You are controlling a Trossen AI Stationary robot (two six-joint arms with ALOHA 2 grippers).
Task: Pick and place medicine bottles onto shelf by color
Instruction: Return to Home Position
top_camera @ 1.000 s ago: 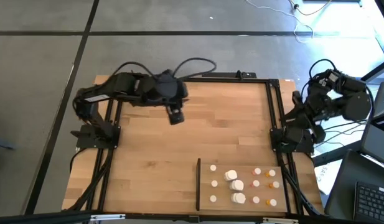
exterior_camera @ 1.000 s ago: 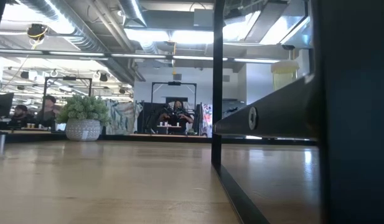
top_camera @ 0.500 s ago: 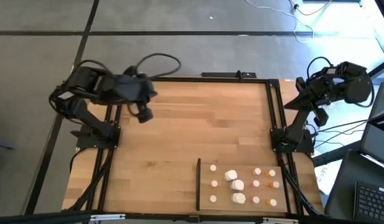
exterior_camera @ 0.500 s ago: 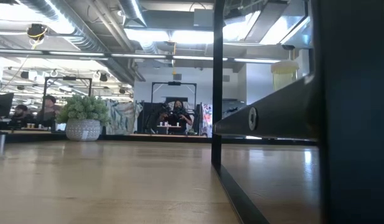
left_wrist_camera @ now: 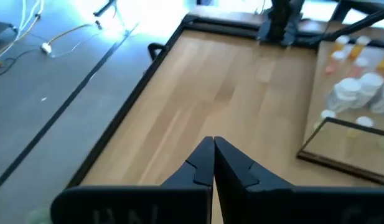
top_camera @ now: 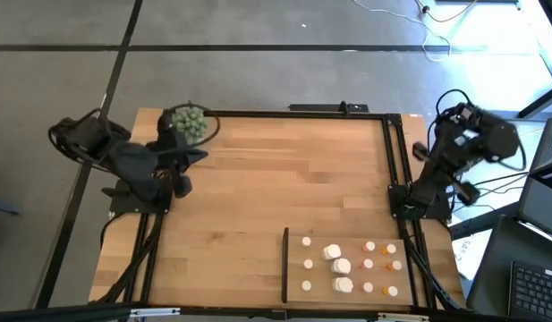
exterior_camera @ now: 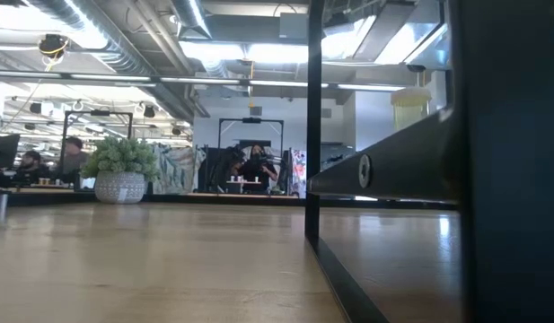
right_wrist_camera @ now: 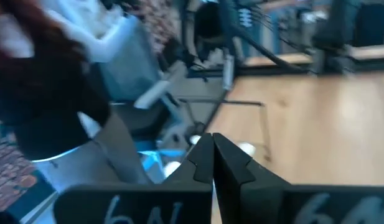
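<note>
Where shelf (top_camera: pixel 322 305) lies, three small white bottles (top_camera: pixel 308 264), three chunky ones (top_camera: pixel 340 266).

Tabletop (top_camera: pixel 284 179) ahead of left gripper (left_wrist_camera: pixel 213 143): planked wood, smooth, slight sheen. Frame (top_camera: pixel 284 113): black metal, matt. Shelf (top_camera: pixel 322 277): paler wood. Medicine bottles (top_camera: pixel 334 253): smooth plastic

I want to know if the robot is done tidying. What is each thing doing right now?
Left hand: shut, empty, at the left edge of the table.
Right hand: shut, empty, beyond the table's right edge.
Shelf: raised above the table.
Orange bottles: upright on the shelf, caps on.
White bottles: upright on the shelf, beside the orange ones.
Plant ball: at the table's far left corner.
</note>
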